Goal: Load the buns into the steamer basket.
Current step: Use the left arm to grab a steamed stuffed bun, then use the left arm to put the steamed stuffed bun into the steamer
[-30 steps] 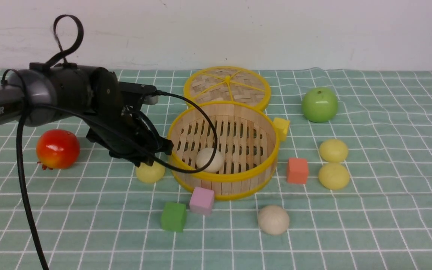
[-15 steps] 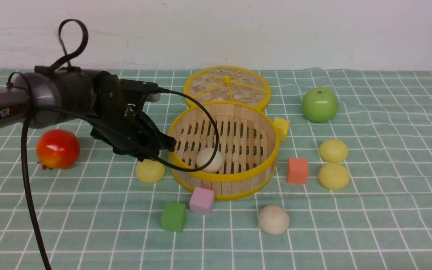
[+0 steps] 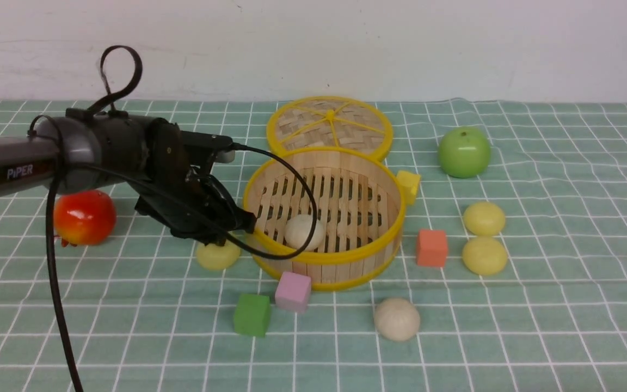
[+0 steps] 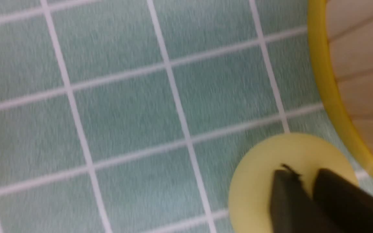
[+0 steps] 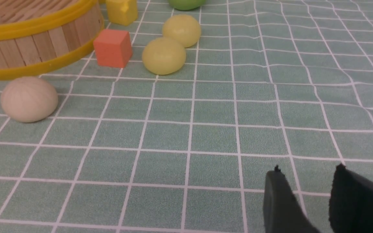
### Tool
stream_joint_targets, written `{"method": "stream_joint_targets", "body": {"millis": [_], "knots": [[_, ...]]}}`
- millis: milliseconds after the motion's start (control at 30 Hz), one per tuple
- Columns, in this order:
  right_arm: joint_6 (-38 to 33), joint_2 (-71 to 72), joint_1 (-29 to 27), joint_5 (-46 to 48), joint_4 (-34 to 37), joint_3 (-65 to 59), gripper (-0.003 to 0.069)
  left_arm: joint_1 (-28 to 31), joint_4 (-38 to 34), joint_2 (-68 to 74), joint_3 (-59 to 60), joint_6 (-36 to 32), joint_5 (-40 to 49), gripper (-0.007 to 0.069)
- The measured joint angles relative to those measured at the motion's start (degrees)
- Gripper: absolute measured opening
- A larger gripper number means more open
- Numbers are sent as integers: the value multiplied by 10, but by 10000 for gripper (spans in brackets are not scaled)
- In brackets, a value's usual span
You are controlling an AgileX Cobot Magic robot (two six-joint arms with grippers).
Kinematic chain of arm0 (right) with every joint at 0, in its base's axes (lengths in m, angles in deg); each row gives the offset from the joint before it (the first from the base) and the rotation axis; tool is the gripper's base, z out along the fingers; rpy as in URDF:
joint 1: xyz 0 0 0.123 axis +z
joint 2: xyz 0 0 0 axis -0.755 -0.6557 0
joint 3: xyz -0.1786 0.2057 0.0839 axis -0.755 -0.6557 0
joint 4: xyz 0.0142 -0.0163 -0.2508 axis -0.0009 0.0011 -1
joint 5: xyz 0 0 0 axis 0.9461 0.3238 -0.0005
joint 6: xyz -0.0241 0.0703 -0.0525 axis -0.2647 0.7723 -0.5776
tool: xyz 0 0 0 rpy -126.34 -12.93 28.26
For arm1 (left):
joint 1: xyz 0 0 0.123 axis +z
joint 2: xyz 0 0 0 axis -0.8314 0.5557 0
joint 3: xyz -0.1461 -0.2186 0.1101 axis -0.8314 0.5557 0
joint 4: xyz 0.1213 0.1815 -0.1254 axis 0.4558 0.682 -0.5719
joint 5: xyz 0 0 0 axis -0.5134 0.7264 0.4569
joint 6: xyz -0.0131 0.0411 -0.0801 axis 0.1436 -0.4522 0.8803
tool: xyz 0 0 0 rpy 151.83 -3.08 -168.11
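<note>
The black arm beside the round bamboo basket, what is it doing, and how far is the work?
The left gripper hangs low over a pale yellow dome-shaped bun that lies on the green checked cloth, just outside the round bamboo steamer basket. Its fingers stand almost together above the bun, not around it. One off-white bun lies in the basket. Two other pale yellow buns and a second off-white bun lie on the cloth. The right gripper is open and empty.

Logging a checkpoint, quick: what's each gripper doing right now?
Left gripper: nearly shut over a yellow bun, not holding it.
Right gripper: open, empty.
</note>
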Motion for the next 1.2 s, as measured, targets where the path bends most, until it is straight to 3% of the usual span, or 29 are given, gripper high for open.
{"method": "stream_joint_targets", "body": {"millis": [67, 267, 533, 733, 867, 1033, 1200], "knots": [[0, 0, 0, 0, 0, 0, 240, 0, 0, -16, 1, 0, 19, -13], [0, 0, 0, 0, 0, 0, 240, -4, -27, -106, 2, -11, 31, -13], [0, 0, 0, 0, 0, 0, 240, -48, -143, -113, 0, -136, -83, -13], [0, 0, 0, 0, 0, 0, 240, -48, -157, -43, 1, -155, -194, -13], [0, 0, 0, 0, 0, 0, 240, -48, -155, -16, 1, -156, -219, -6], [0, 0, 0, 0, 0, 0, 240, -46, -155, 3, 1, -156, -221, 71], [0, 0, 0, 0, 0, 0, 240, -45, -155, 0, 1, -156, -218, 235]]}}
